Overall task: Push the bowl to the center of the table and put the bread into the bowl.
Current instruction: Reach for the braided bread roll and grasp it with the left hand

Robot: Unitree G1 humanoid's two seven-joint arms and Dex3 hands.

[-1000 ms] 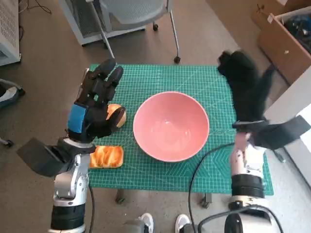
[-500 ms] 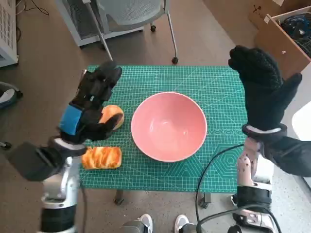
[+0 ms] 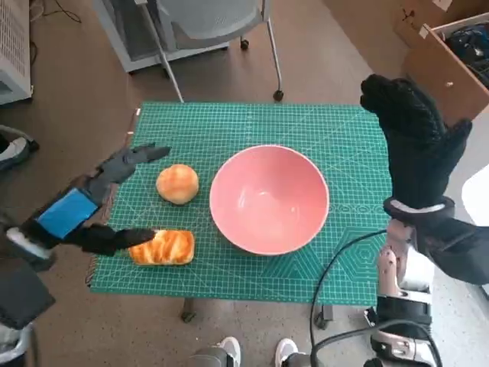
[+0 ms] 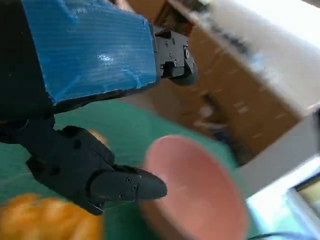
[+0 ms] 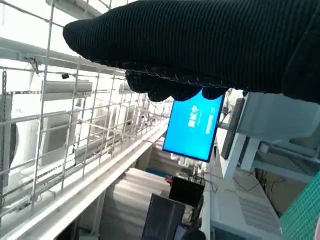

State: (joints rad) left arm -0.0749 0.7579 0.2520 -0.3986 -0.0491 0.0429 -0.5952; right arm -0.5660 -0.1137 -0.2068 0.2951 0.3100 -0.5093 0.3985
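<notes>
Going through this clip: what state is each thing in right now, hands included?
Bowl: upright, empty, on the mat.
Round bun: on the mat left of the bowl, untouched.
Long bread: flat near the mat's front edge, left fingers well above its end.
Left hand: open, holding nothing.
Right hand: raised, holding nothing.

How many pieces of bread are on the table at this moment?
2. A round bun lies on the green mat just left of the pink bowl; a long glazed loaf sits nearer the front-left edge, by the left hand. None appears hidden.
</notes>
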